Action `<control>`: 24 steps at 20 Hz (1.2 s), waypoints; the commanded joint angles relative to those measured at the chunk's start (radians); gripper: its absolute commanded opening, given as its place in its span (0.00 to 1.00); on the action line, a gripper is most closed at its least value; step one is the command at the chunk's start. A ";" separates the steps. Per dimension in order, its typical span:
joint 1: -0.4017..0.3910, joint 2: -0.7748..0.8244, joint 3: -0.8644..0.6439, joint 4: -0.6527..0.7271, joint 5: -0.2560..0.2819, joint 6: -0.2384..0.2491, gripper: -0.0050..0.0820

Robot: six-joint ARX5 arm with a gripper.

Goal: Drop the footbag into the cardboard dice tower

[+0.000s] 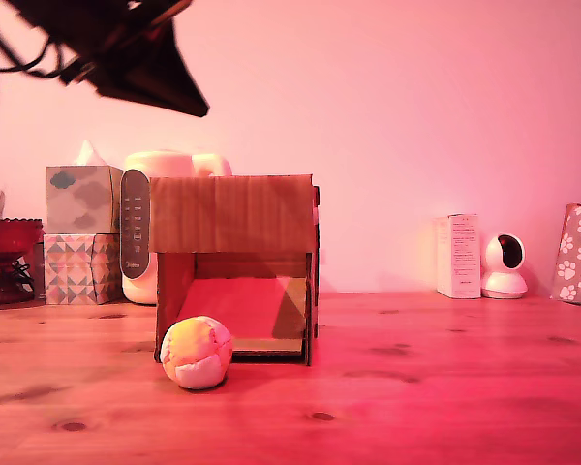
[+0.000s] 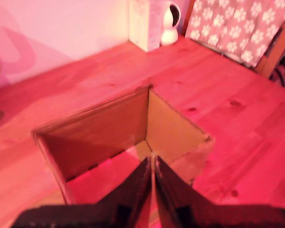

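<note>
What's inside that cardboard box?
The cardboard box looks empty: only a sloped floor shows through its front opening and open top. The footbag sits outside, in front. Upper inner corners stay hidden.

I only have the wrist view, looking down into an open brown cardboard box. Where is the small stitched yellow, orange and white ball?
Observer: The stitched yellow, orange and white footbag lies on the wooden table, at the front corner of the brown cardboard dice tower on the exterior view's left.
Operator: Is it inside the opening?
Observer: No, it sits just outside the lower front opening.
Operator: And my arm?
Observer: Your shut gripper hangs high, toward the exterior view's left of the tower.
</note>
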 commanded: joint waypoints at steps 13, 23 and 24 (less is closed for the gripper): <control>0.020 -0.229 -0.425 0.208 0.005 -0.118 0.04; 0.019 -0.282 -0.564 0.091 0.024 -0.136 0.04; 0.019 -0.282 -0.564 0.089 0.024 -0.136 0.04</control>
